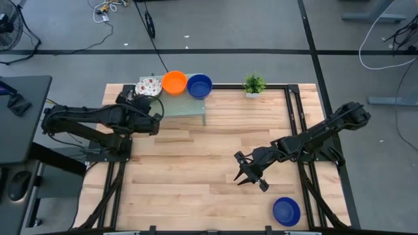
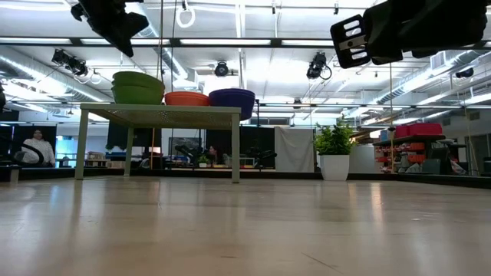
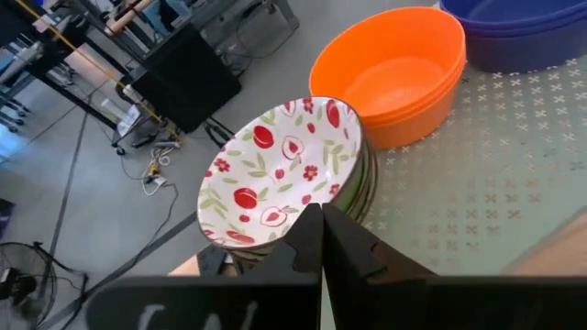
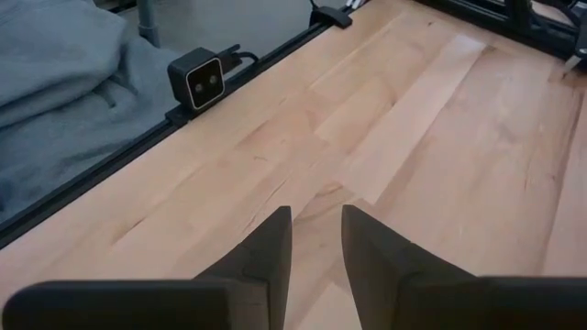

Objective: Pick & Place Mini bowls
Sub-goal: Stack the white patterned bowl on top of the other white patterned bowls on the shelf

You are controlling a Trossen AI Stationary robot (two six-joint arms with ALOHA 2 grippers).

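At far left, the left gripper (image 3: 321,240) is pinched shut just above the tilted white red-speckled bowl (image 3: 280,170), which rests on its stack; orange bowl (image 1: 174,82), blue bowl (image 1: 199,85) beside it; right gripper (image 1: 251,171) hovers part-open above bare bench (image 1: 189,163), nothing held.

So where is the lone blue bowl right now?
In the high view the lone blue bowl sits on the table's near right corner, just beyond the right gripper, far from the raised shelf.
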